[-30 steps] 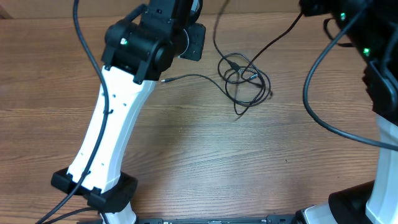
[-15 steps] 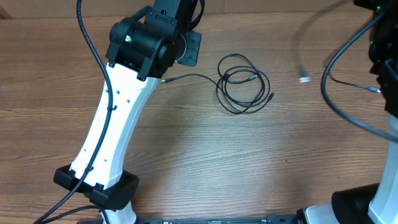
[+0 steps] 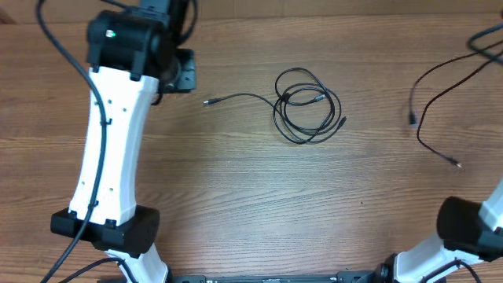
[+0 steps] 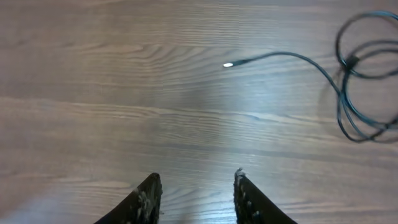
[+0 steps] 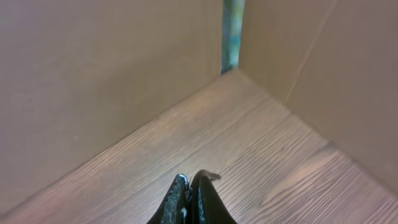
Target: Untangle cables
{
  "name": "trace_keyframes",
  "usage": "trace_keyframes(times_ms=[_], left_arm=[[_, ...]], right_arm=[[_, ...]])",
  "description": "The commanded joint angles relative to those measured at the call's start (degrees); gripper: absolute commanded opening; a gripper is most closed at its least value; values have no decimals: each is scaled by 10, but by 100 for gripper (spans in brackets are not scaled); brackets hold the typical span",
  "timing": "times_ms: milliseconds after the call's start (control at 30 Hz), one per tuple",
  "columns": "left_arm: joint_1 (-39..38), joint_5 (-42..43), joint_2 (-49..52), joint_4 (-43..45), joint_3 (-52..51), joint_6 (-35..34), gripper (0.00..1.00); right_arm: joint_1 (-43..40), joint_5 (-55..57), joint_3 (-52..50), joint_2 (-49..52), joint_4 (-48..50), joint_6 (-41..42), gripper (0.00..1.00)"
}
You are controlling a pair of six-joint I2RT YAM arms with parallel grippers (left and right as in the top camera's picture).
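Right gripper (image 5: 189, 198) was clamped shut, seemingly pinching the loose cable (image 3: 425, 83) at far right to hold it clear of the coiled cable (image 3: 302, 97) mid-frame; left gripper (image 4: 196, 198) gaped wide, empty.

Wood-grain table (image 3: 251, 204); plain brown walls (image 5: 93, 74) meeting at corner; narrow gap (image 5: 233, 31) between them.

One coiled cable (image 3: 291, 97), one loose cable (image 3: 413, 119), two robot arms (image 3: 110, 157).
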Motion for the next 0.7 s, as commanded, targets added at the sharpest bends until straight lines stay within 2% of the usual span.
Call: trace_keyframes(times_ms=[0, 167, 300, 400, 600, 667], left_arm=[[15, 36, 3, -2, -4, -11, 40], [19, 23, 3, -2, -5, -11, 40], [19, 31, 3, -2, -8, 3, 40], [19, 39, -6, -2, -28, 10, 44], [23, 38, -66, -2, -158, 9, 45], [31, 38, -90, -2, -213, 9, 45]], right_arm=[[-64, -87, 2, 13, 0, 35, 4], [-126, -87, 2, 48, 2, 35, 4], [-146, -87, 2, 78, -5, 35, 4], [-148, -87, 2, 100, -17, 35, 4], [-148, -86, 1, 149, -60, 35, 5], [-148, -83, 1, 163, -78, 35, 9]])
